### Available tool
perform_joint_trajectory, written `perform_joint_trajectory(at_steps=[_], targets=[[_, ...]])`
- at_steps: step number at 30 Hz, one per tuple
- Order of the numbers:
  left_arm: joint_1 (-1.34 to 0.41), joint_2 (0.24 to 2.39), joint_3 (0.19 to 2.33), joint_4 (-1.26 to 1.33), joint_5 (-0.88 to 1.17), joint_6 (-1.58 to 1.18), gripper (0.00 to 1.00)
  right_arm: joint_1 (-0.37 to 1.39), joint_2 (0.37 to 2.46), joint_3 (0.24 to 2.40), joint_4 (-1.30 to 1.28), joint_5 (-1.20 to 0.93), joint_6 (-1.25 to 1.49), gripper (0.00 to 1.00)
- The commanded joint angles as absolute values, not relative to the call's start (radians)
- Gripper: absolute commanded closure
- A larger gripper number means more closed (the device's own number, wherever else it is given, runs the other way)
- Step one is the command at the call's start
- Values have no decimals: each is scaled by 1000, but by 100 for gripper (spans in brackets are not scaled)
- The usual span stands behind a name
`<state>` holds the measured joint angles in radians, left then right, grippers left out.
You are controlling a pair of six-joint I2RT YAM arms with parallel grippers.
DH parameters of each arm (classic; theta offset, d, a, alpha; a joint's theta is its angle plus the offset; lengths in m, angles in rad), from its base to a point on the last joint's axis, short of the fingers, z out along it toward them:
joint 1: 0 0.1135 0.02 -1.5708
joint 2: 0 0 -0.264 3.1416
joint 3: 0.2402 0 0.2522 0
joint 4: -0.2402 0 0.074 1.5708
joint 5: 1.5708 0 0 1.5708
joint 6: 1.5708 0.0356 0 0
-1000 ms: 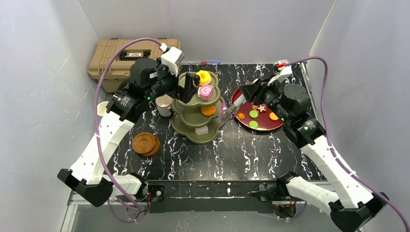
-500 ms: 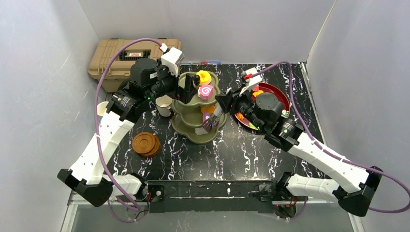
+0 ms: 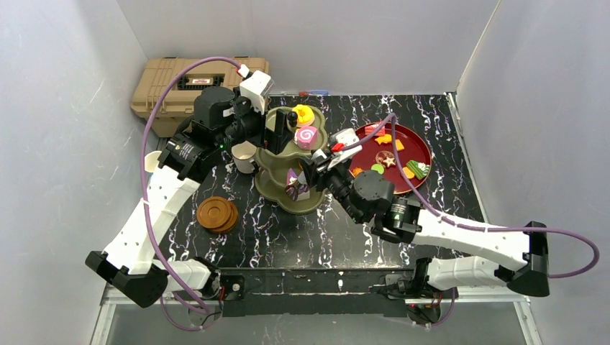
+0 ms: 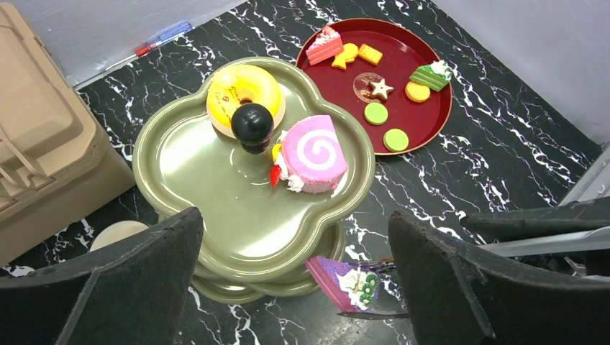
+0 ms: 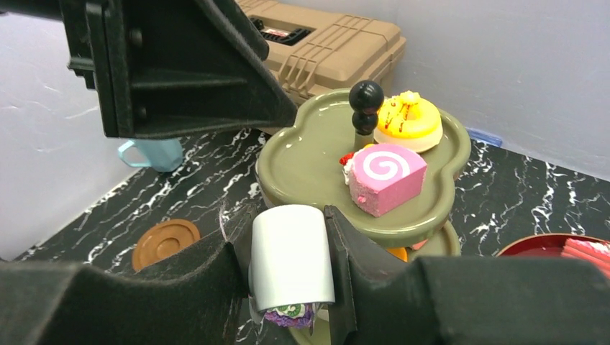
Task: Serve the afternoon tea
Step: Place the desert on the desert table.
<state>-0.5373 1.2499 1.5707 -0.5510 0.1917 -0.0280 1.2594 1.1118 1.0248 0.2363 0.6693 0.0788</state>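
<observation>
- The olive-green three-tier stand [image 4: 201, 165] sits directly beneath the left gripper [image 4: 295, 219], whose fingers spread wide on either side of the top tier, gripping nothing and clear of it.
- On that top tier, a yellow donut [image 4: 244, 93] lies just beyond the black knob [image 4: 252, 126], and a pink swirl roll slice [image 4: 313, 154] lies just beside the knob, all between the left gripper's two fingers as its wrist camera sees them.
- The right gripper [image 5: 288, 226] is partly closed around a pair of tongs that hold a purple cake slice [image 5: 291, 273], the tongs' white end pressed between the fingers.
- The tongs hold the slice low against the stand's lower tiers, below the top tier's rim; whether the slice touches a tier cannot be told.
- An orange pastry [image 5: 397, 253] shows on the tier beneath the top one, just past the right gripper.
- A white mug [image 3: 243, 157] stands beside the stand, under the left arm's wrist.
- Round wooden saucers [image 3: 217, 213] are stacked on the table, well to the left of the right gripper.
- A white-and-blue cup [image 5: 155, 153] stands beyond them.
- The dark-red plate [image 4: 403, 57] of small pastries lies behind the right gripper, near the stand.
- The tan toolbox [image 3: 169, 83] sits behind the left gripper, in the far corner.
</observation>
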Motion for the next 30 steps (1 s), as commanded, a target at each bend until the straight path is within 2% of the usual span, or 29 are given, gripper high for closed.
perform_joint_trajectory(at_steps=[1, 8, 23, 27, 30], targets=[[-530, 1215, 1587, -552, 198, -32, 1, 1296, 1122, 1013, 442, 829, 3, 99], [-529, 1212, 1587, -549, 201, -31, 1, 1311, 1159, 953, 592, 895, -40, 99], [-528, 1216, 1551, -516, 225, -34, 1, 1316, 1218, 946, 672, 945, -75, 99], [-529, 1229, 1563, -512, 235, -50, 1, 1316, 1224, 939, 684, 960, -81, 91], [-528, 1223, 1561, -509, 242, -55, 1, 1316, 1229, 930, 716, 972, -102, 89]])
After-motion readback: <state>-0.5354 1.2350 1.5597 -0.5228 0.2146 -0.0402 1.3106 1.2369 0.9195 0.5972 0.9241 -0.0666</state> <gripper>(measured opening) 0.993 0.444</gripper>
